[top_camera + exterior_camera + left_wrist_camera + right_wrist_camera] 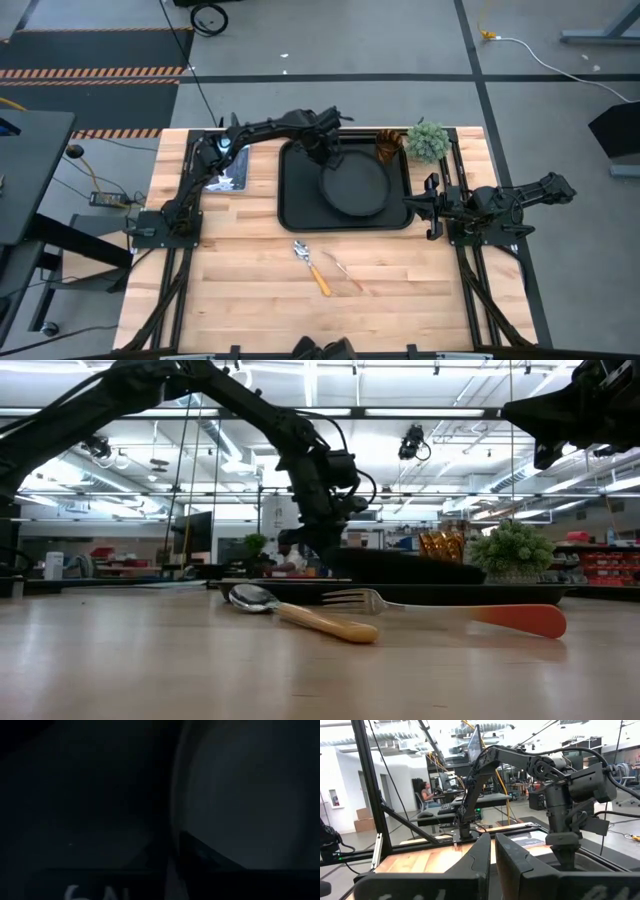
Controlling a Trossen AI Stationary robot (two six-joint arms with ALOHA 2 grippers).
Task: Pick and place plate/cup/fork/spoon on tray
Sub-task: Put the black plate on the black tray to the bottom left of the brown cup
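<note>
The black tray [295,200] lies at the table's middle far side. The round black plate [355,188] is in it, and in the low view the plate [410,567] sits tilted, its left side raised. My left gripper [325,160] is shut on the plate's far-left rim. The amber cup [388,146] stands in the tray's far right corner. The spoon [310,262] and the fork [346,270] lie flat on the table near the tray's near edge. My right gripper [415,205] waits shut and empty by the tray's right edge. My left gripper pinches the plate's rim [172,815] at its far-left side, one finger [205,854] inside the rim and one outside. The fingers come from above, pointing down. The held side is raised and the plate's right side rests low in the tray [470,572].
A small green plant [427,140] stands just beyond the tray's far right corner, beside the cup. A blue-white card [228,172] lies left of the tray under the left arm. Bare wood stretches along the table's near side around the spoon and fork.
</note>
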